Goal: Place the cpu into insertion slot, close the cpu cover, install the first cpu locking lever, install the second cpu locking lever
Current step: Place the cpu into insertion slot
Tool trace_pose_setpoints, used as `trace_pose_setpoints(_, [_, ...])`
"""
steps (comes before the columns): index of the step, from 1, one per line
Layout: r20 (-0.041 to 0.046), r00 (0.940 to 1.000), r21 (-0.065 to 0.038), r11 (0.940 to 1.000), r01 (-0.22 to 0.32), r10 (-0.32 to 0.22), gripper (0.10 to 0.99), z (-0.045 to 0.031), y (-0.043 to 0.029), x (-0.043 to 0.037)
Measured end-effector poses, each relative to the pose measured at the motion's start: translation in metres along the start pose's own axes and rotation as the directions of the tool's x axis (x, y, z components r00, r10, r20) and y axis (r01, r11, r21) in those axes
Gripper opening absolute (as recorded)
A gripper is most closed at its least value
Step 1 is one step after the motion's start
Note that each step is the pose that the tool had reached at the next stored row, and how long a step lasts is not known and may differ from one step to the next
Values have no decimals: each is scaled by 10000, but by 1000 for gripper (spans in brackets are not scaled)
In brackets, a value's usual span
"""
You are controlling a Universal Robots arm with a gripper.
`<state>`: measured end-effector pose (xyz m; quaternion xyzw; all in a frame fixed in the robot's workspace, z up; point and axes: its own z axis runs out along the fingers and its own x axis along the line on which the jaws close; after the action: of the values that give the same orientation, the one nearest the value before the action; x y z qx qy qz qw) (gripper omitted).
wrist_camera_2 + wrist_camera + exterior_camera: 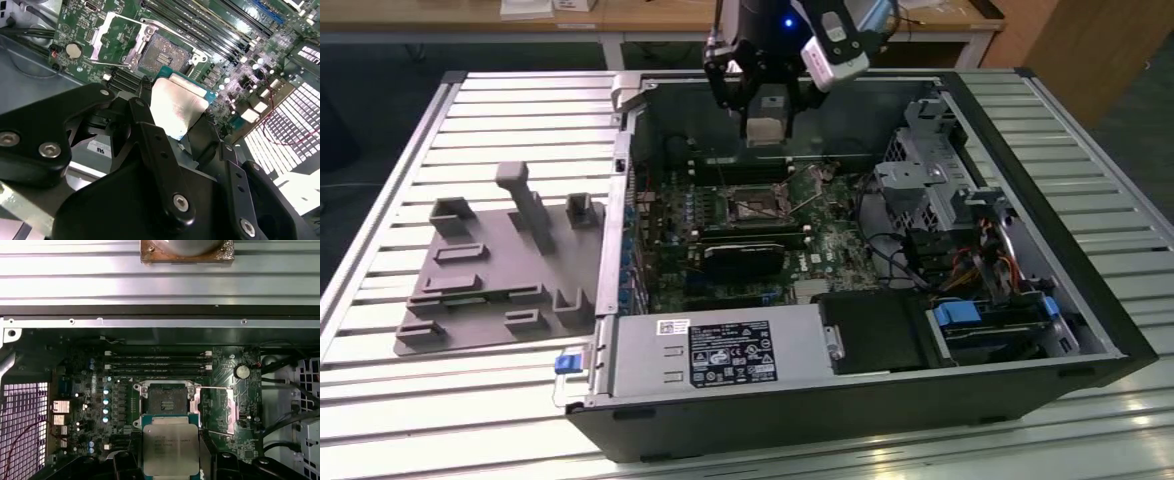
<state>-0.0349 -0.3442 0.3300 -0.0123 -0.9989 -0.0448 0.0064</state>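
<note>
Black claw (170, 467) clamped on the silvery-grey square cpu (169, 442), the dark metal-rimmed insertion slot (167, 401) open just ahead of it (a skewed or tilted descent could, I'd say, jam the chip).

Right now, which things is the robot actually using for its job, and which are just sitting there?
In the job:
gripper, shut on the cpu
insertion slot, empty
cpu cover, swung open

Just lying about:
grey moulded tray
power supply box
coin battery
memory slots
</note>
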Motion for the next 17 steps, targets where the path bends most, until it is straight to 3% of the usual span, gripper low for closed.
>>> trace_pose_setpoints(17, [11,10000,-1,10000,1,-1,537,262,-23,-4])
